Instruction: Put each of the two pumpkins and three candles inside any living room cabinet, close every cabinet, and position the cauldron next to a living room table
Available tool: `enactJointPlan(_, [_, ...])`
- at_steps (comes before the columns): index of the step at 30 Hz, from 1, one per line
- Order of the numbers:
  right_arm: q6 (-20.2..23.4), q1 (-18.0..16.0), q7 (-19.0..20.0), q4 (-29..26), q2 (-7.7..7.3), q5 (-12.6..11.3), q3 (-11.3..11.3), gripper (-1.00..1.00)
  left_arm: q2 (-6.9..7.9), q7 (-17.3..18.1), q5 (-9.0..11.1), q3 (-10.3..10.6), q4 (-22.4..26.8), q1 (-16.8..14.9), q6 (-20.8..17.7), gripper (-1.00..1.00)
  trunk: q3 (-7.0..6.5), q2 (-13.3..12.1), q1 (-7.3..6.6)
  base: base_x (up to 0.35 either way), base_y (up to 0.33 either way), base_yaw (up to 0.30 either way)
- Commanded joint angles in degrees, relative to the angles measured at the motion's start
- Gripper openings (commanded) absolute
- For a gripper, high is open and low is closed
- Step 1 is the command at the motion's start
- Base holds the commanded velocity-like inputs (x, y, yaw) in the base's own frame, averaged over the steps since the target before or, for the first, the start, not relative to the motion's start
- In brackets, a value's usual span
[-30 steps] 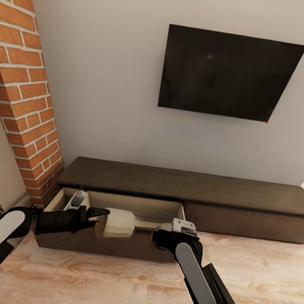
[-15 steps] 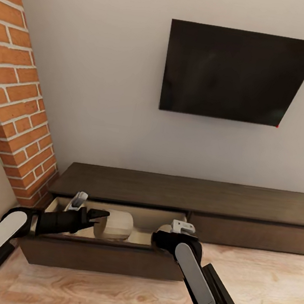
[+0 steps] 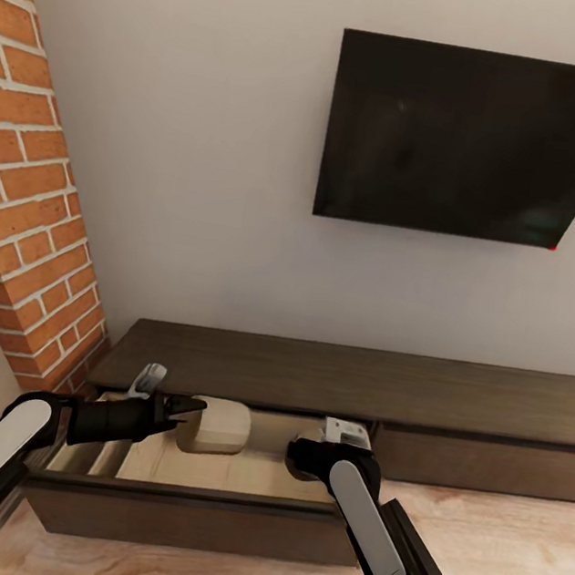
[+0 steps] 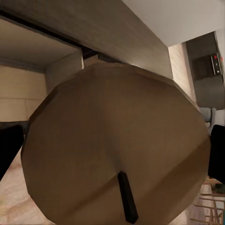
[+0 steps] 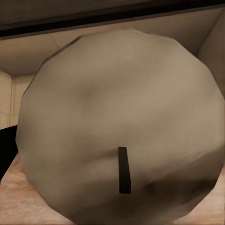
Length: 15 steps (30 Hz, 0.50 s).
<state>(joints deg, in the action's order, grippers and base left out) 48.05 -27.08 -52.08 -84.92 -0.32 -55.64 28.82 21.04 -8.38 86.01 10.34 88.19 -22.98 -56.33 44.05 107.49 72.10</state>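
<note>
- Dark-brown wood on the cabinet [image 3: 356, 381], matt, with a fine straight grain along the flat top.
- Pale, smooth wood lining the open drawer [image 3: 205, 469].
- Cream, waxy-looking candle [image 3: 216, 426], matt and faceted, with a thin dark wick on its end face [image 4: 117, 150].
- A second candle [image 5: 122, 126], greyer, dull and smooth, likewise with a dark wick.
- Matt black casing on the left gripper [image 3: 185, 408]; glossy white shell panels on both forearms.
- Light planked floor [image 3: 505, 560], satin, with wavy grain.
- Rough red brick [image 3: 30, 221] with pale mortar.
- Flat matt grey wall [image 3: 203, 174]; smooth black television [image 3: 480, 141].
</note>
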Motion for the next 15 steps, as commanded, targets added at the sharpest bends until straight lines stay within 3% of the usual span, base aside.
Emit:
enactJointPlan(1, [0.1, -0.1, -0.7, -0.1, -0.03, -0.5, 0.1, -1.00, 0.01, -0.7, 1.1, 0.1, 0.1, 0.0, 0.0, -1.00, 0.05, 0.0, 0.01, 0.120, 0.009, 0.000])
enactJointPlan(7, [0.1, -0.1, -0.6, 0.1, -0.03, -0.5, 0.1, -1.00, -0.02, -1.7, 1.0, 0.1, -0.1, 0.0, 0.1, -1.00, 0.05, 0.0, 0.01, 0.103, 0.002, 0.000])
enactJointPlan(11, [0.1, -0.1, -0.6, 1.3, -0.03, -0.5, 0.1, -1.00, -0.37, -7.5, -1.4, 0.1, -0.3, 0.0, 0.1, -1.00, 0.05, 0.0, 0.01, 0.071, 0.000, 0.000])
enactJointPlan(15, [0.1, -0.1, -0.6, 1.7, -0.03, -0.5, 0.1, -1.00, -2.43, -12.8, -2.6, -0.2, -0.3, 0.0, 0.2, -1.00, 0.05, 0.0, 0.01, 0.024, 0.000, 0.000])
